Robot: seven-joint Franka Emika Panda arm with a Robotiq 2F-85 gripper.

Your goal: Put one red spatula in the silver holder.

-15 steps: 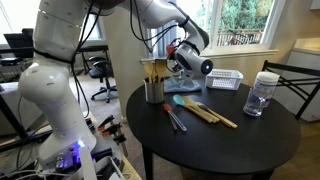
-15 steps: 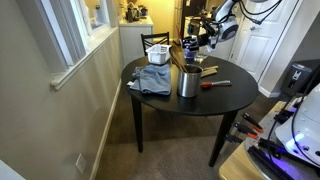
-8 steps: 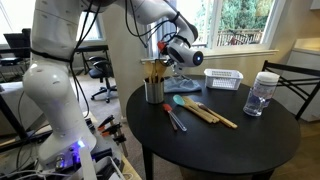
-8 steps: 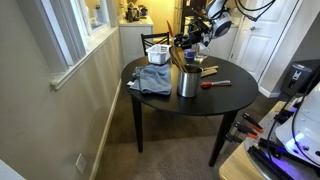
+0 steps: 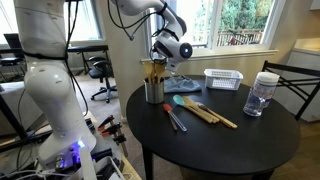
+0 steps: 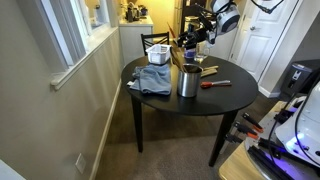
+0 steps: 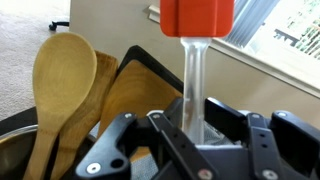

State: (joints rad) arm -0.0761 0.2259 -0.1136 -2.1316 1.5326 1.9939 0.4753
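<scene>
My gripper point(image 7: 196, 128) is pinched on the pale shaft of a slim red spatula point(image 7: 197, 18). In the wrist view the shaft runs up between my two black fingers point(image 7: 165, 128) and ends in a blocky red head at the top edge. Just beside that shaft, to its left, stand a round-bowled light wooden spoon point(image 7: 60, 75) and a flat-bladed wooden spatula point(image 7: 135, 95). Below them is a curve of dull metal that looks like the rim of the shiny silver cylinder holder point(image 7: 12, 150).

In both exterior views my gripper point(image 5: 166, 50) point(image 6: 196, 33) hangs just above the silver holder point(image 5: 153, 92) point(image 6: 188, 84). The holder stands upright near the edge of the round black tabletop point(image 5: 230, 145) point(image 6: 225, 100) with wooden utensils sticking out of it. From these pictures I cannot tell whether any part of the spatula I hold is inside the rim.

Near the holder a teal-headed spatula point(image 5: 183, 100) lies flat on the tabletop, and two plain light-wood spatulas point(image 5: 212, 114) lie alongside it. In an exterior view a second red utensil point(image 6: 216, 84) lies just beside the holder. Toward the window stands a white slatted basket point(image 5: 223, 78) point(image 6: 155, 47). A clear jar with a white lid point(image 5: 262, 93) stands well apart from the holder. A grey-blue folded cloth point(image 6: 152, 80) lies at the tabletop's edge.
</scene>
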